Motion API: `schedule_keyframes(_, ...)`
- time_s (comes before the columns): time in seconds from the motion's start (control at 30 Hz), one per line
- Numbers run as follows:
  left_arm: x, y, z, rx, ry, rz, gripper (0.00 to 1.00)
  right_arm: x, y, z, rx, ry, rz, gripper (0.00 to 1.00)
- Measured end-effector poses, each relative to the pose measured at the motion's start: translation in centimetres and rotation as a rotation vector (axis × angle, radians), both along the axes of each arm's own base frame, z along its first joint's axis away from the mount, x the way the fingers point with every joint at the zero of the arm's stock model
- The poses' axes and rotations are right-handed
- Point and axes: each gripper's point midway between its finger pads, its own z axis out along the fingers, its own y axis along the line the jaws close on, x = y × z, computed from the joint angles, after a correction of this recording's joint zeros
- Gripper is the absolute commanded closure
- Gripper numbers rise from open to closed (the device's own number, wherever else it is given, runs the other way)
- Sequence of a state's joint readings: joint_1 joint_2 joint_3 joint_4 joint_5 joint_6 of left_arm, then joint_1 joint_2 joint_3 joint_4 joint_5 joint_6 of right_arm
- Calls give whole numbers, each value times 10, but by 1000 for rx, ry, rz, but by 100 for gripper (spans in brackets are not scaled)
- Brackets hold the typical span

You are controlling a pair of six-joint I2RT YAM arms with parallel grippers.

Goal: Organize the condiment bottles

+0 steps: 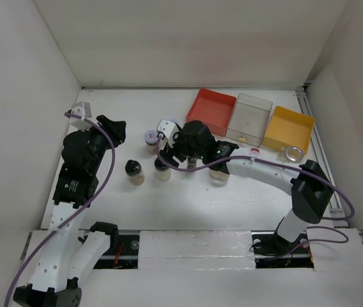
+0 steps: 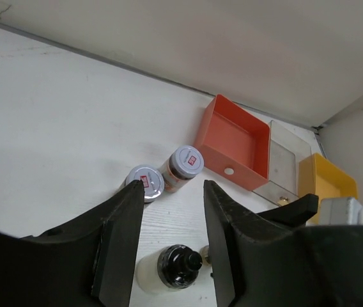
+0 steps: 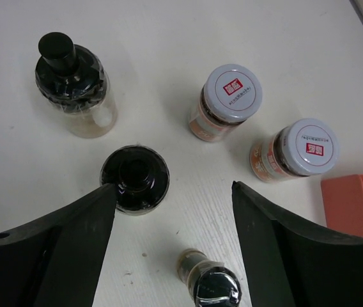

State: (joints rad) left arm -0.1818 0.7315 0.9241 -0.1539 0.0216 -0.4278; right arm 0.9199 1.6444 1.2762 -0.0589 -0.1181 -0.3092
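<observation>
White tabletop, black-capped bottle between right pincer tips

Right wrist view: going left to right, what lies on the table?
upper-left black-capped bottle → middle black-capped bottle → upper lilac-lidded jar → lower lilac-lidded jar → red tray. The small bottle at the bottom edge overlaps the upper jar sideways, so it is omitted.

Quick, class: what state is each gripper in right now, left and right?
Left gripper: open, holding nothing.
Right gripper: open, holding nothing.
</observation>
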Motion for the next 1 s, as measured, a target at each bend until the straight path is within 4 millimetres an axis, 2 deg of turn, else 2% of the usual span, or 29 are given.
schedule_keyframes(0.1, 0, 0, 0, 1, 0, 0, 60, 2, 5, -14, -14, 18, 7, 26)
schedule_keyframes(0.3, 0, 0, -1, 0, 2, 0, 60, -2, 21, -53, -55, 93, 59, 34)
schedule_keyframes(0.37, 0, 0, -2, 0, 3, 0, 60, -6, 26, -60, -55, 114, 80, 40)
schedule_keyframes(0.4, 0, 0, -3, 0, 5, -1, 60, -7, 28, -60, -49, 117, 87, 41)
schedule_keyframes(0.43, 0, 0, -4, 1, 8, -1, 60, -7, 30, -58, -42, 117, 94, 48)
schedule_keyframes(0.47, 0, 0, -5, 1, 9, -1, 60, -8, 32, -58, -37, 119, 98, 51)
schedule_keyframes(0.57, 0, 0, -6, 2, 12, -2, 60, -6, 40, -55, -17, 116, 110, 53)
schedule_keyframes(0.67, 0, -1, -6, 1, 13, -5, 60, -4, 43, -59, -10, 116, 114, 75)
schedule_keyframes(0.8, 0, -1, -6, 1, 13, -6, 60, -4, 48, -57, 10, 118, 119, 83)
schedule_keyframes(1.0, 0, -3, -7, 0, 14, -17, 60, -1, 45, -55, 7, 115, 99, 88)
